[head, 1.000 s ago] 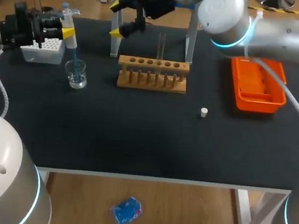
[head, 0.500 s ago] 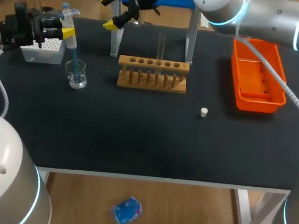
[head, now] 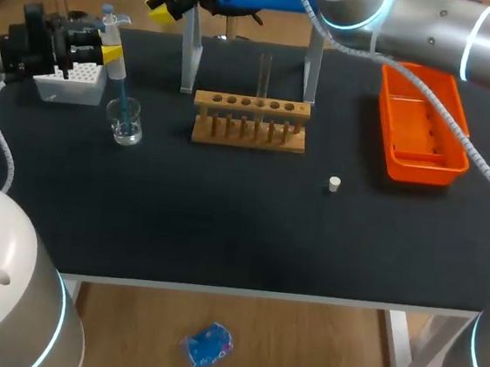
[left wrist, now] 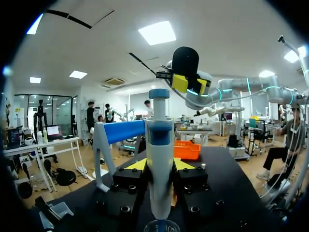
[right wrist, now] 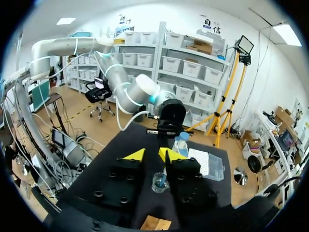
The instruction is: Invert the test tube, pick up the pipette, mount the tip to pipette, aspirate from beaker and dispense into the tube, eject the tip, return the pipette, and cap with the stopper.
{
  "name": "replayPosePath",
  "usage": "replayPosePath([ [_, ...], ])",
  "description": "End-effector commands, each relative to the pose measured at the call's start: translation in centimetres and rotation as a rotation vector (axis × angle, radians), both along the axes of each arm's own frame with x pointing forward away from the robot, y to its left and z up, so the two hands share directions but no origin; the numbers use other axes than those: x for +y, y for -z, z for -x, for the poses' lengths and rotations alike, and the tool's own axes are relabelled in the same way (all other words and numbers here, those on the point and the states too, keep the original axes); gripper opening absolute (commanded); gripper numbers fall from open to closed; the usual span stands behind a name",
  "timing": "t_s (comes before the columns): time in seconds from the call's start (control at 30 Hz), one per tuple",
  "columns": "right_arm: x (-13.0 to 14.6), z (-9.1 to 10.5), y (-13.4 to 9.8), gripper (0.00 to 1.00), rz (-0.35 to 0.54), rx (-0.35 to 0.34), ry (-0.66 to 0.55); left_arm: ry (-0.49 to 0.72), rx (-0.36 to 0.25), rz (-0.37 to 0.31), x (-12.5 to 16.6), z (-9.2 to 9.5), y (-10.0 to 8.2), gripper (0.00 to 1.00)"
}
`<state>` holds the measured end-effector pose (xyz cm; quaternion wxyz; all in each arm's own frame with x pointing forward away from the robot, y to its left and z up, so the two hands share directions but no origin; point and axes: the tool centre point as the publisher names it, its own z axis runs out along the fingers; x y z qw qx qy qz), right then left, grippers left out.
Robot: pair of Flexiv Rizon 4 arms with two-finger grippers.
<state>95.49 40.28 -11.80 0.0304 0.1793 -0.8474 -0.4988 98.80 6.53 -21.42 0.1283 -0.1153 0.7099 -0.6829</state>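
Note:
My left gripper (head: pixel 112 51) is shut on the white and blue pipette (head: pixel 117 69), held upright at the table's far left. Its blue tip dips into the glass beaker (head: pixel 126 125). In the left wrist view the pipette (left wrist: pixel 159 145) stands between the yellow tips, with the beaker's rim (left wrist: pixel 159 226) below. My right gripper (head: pixel 166 0) hangs high over the far-left edge, beyond the pipette. Its fingers stand a narrow gap apart with nothing between them (right wrist: pixel 151 155). The test tube (head: pixel 263 73) stands upright in the wooden rack (head: pixel 250 118). The white stopper (head: pixel 334 184) lies on the mat.
A white tip box (head: pixel 70 79) sits behind the beaker. The pipette stand's grey legs (head: pixel 189 55) rise behind the rack. An orange tray (head: pixel 421 136) lies at the right. My right arm spans the table's back edge.
My right arm has swung left and further back, and its fingers have drawn from wide apart to a narrow gap. The left arm and pipette have stayed still.

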Motion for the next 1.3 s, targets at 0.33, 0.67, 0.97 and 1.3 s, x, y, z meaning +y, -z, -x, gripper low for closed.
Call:
replayPosePath([
  [0.33,0.83,-0.32,-0.36,0.0,-0.008,-0.005,0.013,0.002,-0.001,0.001,0.09,-0.04,0.01,0.0],
  [0.67,0.83,-0.32,-0.36,0.0,-0.008,-0.005,0.013,0.002,-0.001,0.001,0.09,-0.04,0.01,0.0],
  [0.97,0.83,-0.32,-0.36,0.0,-0.008,-0.005,0.013,0.002,-0.001,0.001,0.09,-0.04,0.01,0.0],
  [1.3,0.83,-0.32,-0.36,0.0,-0.008,-0.005,0.013,0.002,-0.001,0.001,0.09,-0.04,0.01,0.0],
])
